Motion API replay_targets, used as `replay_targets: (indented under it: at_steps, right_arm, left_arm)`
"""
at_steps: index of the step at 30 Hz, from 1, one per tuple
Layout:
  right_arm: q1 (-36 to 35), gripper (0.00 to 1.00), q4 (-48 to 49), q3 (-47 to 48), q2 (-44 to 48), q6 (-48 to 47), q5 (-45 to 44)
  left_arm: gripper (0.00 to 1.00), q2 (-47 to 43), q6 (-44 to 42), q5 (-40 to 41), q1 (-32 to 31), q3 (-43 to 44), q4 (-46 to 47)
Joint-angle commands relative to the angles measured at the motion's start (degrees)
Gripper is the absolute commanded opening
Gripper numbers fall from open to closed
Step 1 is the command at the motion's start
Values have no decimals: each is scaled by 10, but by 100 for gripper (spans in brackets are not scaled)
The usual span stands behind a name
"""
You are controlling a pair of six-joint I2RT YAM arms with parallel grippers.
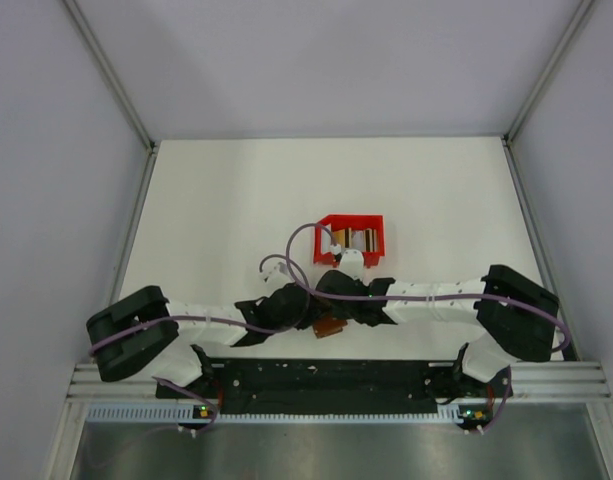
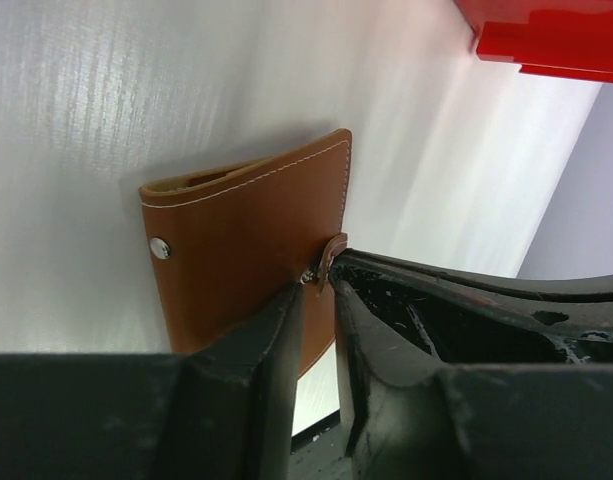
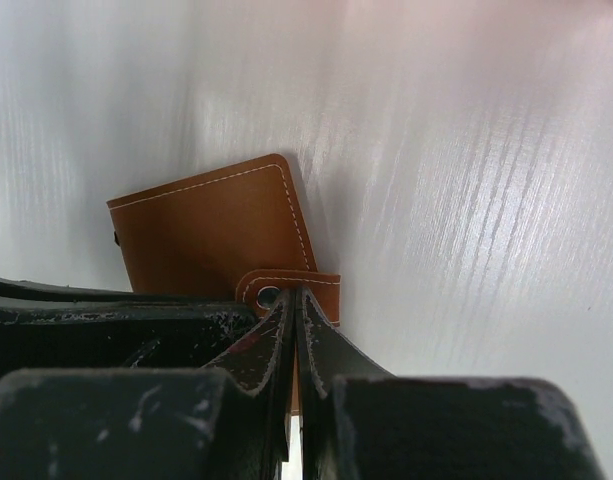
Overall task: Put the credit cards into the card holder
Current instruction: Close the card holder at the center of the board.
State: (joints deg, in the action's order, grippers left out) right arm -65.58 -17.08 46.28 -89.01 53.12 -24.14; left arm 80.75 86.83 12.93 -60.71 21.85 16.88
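Table: white, flat tabletop [image 1: 236,200] with pale walls on three sides; both arm bases sit at its 6 o'clock edge.
Left arm: the black-and-white jointed left arm [image 1: 201,322] has its elbow out at 8 o'clock and its forearm runs low toward the middle of the table.
Right arm: the matching right arm [image 1: 436,300] has its elbow out at 4 o'clock and its forearm runs in to meet the other, wrist to wrist.
Bin: a red plastic open bin [image 1: 326,222] stands at 12 o'clock from the two wrists, near them.
Card holder: the brown leather-like folding card holder [image 1: 329,327] is folded shut, just at 6 o'clock of the meeting wrists; I cannot tell whether it lies flat.
Left gripper: the left gripper [image 2: 316,292] has its jaws a little apart. The card holder [image 2: 246,240] spreads toward 11 o'clock from the tips, and its edge shows in the gap; contact cannot be told.
Right gripper: the right gripper [image 3: 291,295] has its jaws pressed together, pinching the closing tab; the card holder [image 3: 211,235] lies at 11 o'clock of the tips.
Credit cards: tan-gold and pale credit cards [image 1: 354,239] stand in the bin, too small to count.
Tab: small rounded brown closing tab [image 3: 316,285], stitched in white.
Stud: round metal snap stud [image 2: 160,247] at the cover's 9 o'clock edge.
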Motion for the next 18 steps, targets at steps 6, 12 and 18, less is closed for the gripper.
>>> replay_targets:
  at_steps: [6,12,18]
  right_arm:
    - [-8,0,15,-36,-1,1,34]
    - [-7,8,47,-56,91,-25,30]
    - [-5,11,51,-55,142,-43,30]
  left_arm:
    - [21,29,-41,14,-6,-48,-273]
    - [35,-62,-74,67,-6,-18,-335]
    - [36,-147,-105,104,-6,11,-393]
